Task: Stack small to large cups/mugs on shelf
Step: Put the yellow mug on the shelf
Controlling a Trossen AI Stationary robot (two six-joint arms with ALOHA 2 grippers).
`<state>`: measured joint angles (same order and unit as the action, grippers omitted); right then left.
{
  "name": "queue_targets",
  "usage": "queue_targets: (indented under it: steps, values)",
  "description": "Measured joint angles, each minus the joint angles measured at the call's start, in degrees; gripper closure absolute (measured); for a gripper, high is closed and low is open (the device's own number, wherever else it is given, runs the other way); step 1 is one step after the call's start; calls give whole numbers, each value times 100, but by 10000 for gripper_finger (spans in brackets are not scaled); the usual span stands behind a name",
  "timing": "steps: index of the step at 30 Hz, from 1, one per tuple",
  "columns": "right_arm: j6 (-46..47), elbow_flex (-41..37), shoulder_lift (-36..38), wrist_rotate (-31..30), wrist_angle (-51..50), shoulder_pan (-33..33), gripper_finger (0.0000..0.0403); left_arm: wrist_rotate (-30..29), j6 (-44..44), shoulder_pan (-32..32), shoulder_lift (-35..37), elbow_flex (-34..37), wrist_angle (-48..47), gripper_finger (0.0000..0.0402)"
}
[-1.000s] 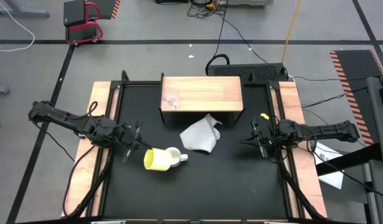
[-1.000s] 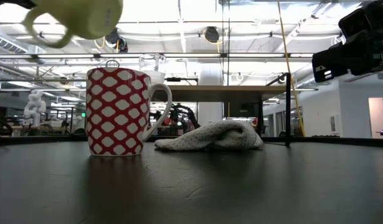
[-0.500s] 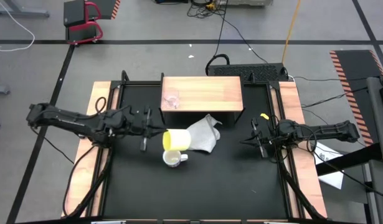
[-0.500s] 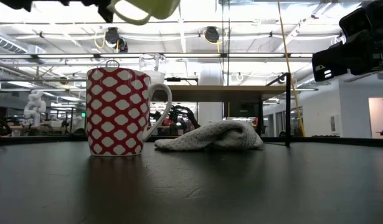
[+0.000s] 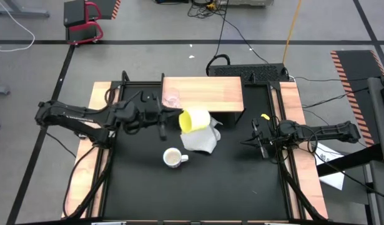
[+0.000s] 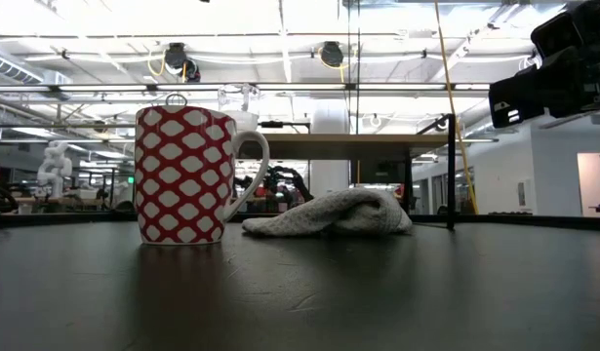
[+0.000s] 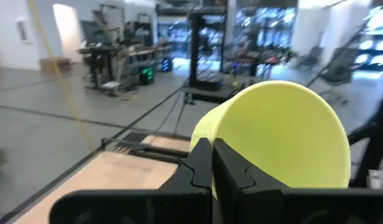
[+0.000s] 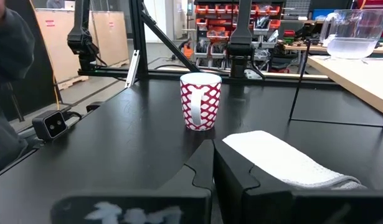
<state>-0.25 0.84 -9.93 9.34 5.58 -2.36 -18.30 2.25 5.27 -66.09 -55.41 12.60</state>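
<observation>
My left gripper point(image 5: 177, 120) is shut on the yellow cup point(image 5: 195, 120), carried in the air above the grey-white cloth point(image 5: 201, 139), just before the front edge of the light-wood shelf point(image 5: 210, 94). The cup fills part of the left wrist view point(image 7: 284, 137). A clear measuring jug point(image 5: 171, 99) stands on the shelf's left part. The red-and-white patterned mug point(image 6: 182, 175) stands upright on its base on the black table point(image 5: 135, 187). My right gripper point(image 5: 255, 139) waits shut at the table's right side. My left gripper holds the yellow cup at the side nearest to it point(image 7: 207, 134); its shut fingers point(image 7: 231, 171) hide the exact part. The fingers come level from the table's left. The cup is tipped on its side beyond the fingertips, lifted clear of cloth and table.
The cloth lies crumpled in front of the shelf, between it and the mug point(image 5: 173, 158). The shelf's right part is bare wood. Free black tabletop lies toward the near edge. Wooden side boards point(image 5: 95, 156) and frame rails flank the table.
My left gripper has carried the yellow cup up and toward the table's far right, from beside the patterned mug to above the cloth by the shelf's front. The cup has risen out of the low view and turned with the wrist. The mug stays in place.
</observation>
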Motion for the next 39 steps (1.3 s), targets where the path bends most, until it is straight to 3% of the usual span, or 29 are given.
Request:
queue_targets:
  steps: [3,11,18,28,39]
  values:
    - [0,0,0,-1,2,1,403,-278,120,-83,-284,-542,-607,401]
    - [2,0,1,1,2,0,403,-341,652,-483,-1075,-2121,-2494,401]
    - [4,0,2,-1,0,-1,403,-513,826,-824,-1469,-3065,-3181,401]
    - [4,0,0,1,9,-1,403,-691,1112,-1377,-1732,-3806,-3917,401]
    - [24,0,-15,-4,69,-1,403,187,1444,-1807,-2584,-5083,-5055,401]
